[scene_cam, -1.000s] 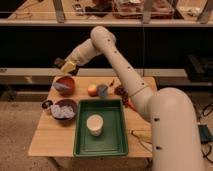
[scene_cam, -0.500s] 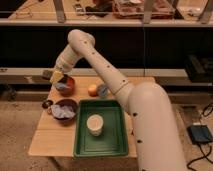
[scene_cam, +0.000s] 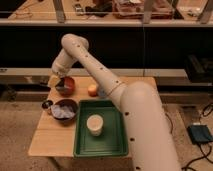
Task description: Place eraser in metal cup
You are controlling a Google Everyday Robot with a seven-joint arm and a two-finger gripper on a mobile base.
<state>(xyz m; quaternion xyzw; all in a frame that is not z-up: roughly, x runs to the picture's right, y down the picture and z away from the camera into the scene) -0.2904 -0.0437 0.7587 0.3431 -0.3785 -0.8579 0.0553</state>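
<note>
Over the last second the arm (scene_cam: 102,82) swung toward the rear left corner of the wooden surface (scene_cam: 50,141) and dropped. The gripper (scene_cam: 62,83), which had been hanging high above that corner, now was lower but still well above the rear brown bowl (scene_cam: 73,87). Its fingers were closed on a thin block throughout the move.

The eraser could be picked out in the gripper. No small block showed on the bare wood, and a pale yellowish block was pinched at the fingertips. The dark patch inside the rear bowl was too unclear to name.

The metal cup (scene_cam: 47,104) stood untouched near the left edge, in front of the rear bowl and just beside the front brown bowl (scene_cam: 76,107), which held a crumpled pale cloth or paper. It stood apart from the gripper.

Nothing else had moved: the white cup (scene_cam: 94,125) stood in the green tray (scene_cam: 80,146), and the orange fruit (scene_cam: 92,90) lay behind it.

My reading is that the gripper was not yet over the right vessel. With the eraser in the fingers, the gripper had yet to travel forward and left to get above the small cup. With so narrow a mouth, that alignment would have had to be close.
</note>
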